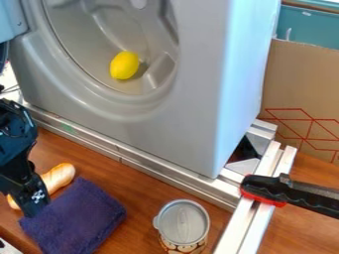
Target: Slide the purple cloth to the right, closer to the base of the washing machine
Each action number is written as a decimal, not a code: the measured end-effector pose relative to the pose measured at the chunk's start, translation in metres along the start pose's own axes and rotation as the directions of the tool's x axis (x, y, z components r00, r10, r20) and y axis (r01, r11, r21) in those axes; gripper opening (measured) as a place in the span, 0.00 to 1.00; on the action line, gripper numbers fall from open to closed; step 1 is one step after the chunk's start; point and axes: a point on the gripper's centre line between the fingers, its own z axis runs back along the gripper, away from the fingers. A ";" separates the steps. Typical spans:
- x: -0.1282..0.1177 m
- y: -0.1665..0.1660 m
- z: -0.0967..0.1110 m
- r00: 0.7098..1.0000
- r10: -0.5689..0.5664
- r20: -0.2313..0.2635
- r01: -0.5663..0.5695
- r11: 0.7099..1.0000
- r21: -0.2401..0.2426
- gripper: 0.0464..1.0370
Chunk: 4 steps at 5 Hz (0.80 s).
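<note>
At the left edge, the black gripper (31,202) hangs low over the wooden table, at the upper-left edge of a folded dark purple cloth (78,217). A light-brown bread roll (58,177) lies right behind it, partly hidden by it. Whether it touches the cloth or the bread I cannot tell. A yellow oval object (124,65), like a lemon, rests inside the round opening of a grey toy washing machine (192,119). To the right of the cloth stands a can with a grey lid (183,222).
Metal rails (142,166) run along the machine's base and down toward the front right. A black and red clamp (278,191) grips the right rail. Behind it stands a cardboard box (301,89) with red lines, and a teal bin (311,25) is at the upper right.
</note>
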 end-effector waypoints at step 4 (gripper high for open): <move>0.023 -0.021 -0.072 0.986 -0.124 -0.115 0.132 0.989 0.072 0.96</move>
